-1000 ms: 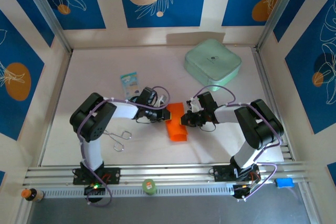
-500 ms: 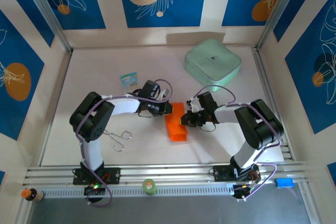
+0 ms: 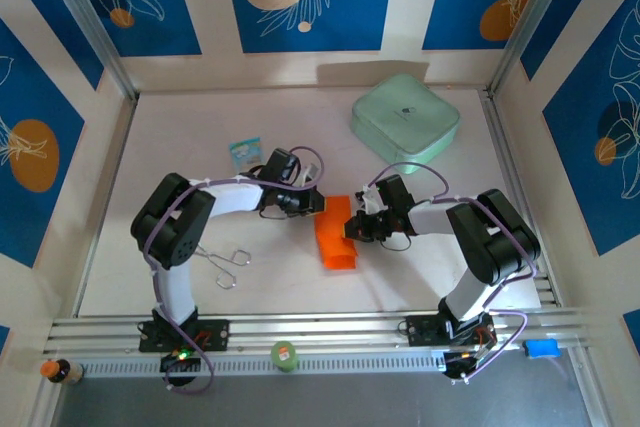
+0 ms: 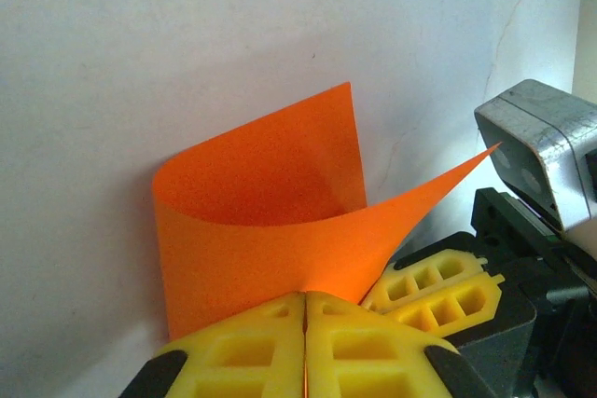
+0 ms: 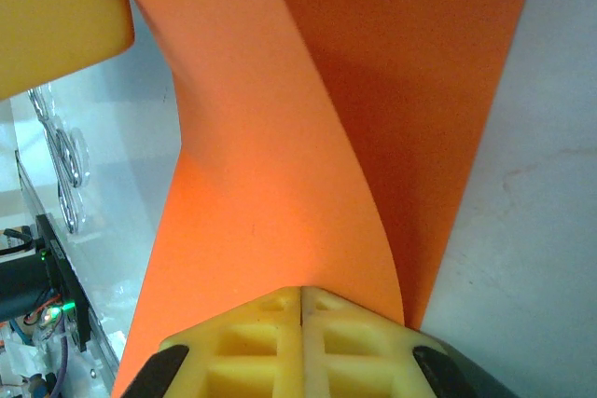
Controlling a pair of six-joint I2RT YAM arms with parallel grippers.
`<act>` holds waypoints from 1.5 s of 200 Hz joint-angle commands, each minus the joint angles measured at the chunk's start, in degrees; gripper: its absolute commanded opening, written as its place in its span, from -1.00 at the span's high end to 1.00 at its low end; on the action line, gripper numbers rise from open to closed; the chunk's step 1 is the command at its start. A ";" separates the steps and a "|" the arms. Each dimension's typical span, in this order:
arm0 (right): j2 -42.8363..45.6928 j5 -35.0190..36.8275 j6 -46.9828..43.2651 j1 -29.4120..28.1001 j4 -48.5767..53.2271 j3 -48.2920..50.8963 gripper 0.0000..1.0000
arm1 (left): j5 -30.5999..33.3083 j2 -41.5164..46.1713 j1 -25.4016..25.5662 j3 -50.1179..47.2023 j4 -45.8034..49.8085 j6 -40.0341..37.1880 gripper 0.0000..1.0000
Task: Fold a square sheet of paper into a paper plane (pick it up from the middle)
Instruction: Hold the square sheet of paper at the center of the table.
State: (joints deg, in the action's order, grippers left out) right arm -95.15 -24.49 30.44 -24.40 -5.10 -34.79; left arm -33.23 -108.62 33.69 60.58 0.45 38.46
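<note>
The square sheet of paper [image 3: 336, 239] is bright orange and curled over on itself at the middle of the table. My left gripper [image 3: 319, 205] is shut on its near edge; in the left wrist view the yellow fingertips [image 4: 306, 297] pinch the paper [image 4: 244, 230], which bows up in a loop. My right gripper [image 3: 351, 226] is shut on the opposite edge, and its fingertips [image 5: 301, 290] clamp the sheet [image 5: 270, 174]. The two grippers sit close together, with the right one's yellow fingers [image 4: 437, 292] beside the left ones.
A mint-green box [image 3: 405, 118] sits at the back right. A small blue-and-white packet [image 3: 245, 152] lies behind the left arm. A metal wire clip [image 3: 228, 261] rests near the left arm's base. Bare white table [image 3: 420, 277] spreads around the paper.
My left gripper has shifted slightly up and toward the far side, taking its edge of the orange sheet along. The right gripper has stayed in place.
</note>
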 commanded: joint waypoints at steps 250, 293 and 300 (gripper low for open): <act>-3.66 11.11 -1.76 0.32 1.39 0.59 1.00 | -2.72 -7.14 -2.35 7.46 4.34 -3.78 0.80; -3.68 11.12 -1.75 0.28 1.33 0.59 1.00 | -2.26 -10.08 -3.67 7.29 2.36 -3.37 0.80; -3.66 11.06 -1.76 0.32 1.35 0.58 1.00 | -1.96 -10.57 -3.98 7.59 2.23 -3.32 0.81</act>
State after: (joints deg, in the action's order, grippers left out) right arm -95.15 -24.47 30.44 -24.40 -5.08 -34.81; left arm -35.24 -116.86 31.27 67.13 3.16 35.55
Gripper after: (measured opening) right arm 0.049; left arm 0.098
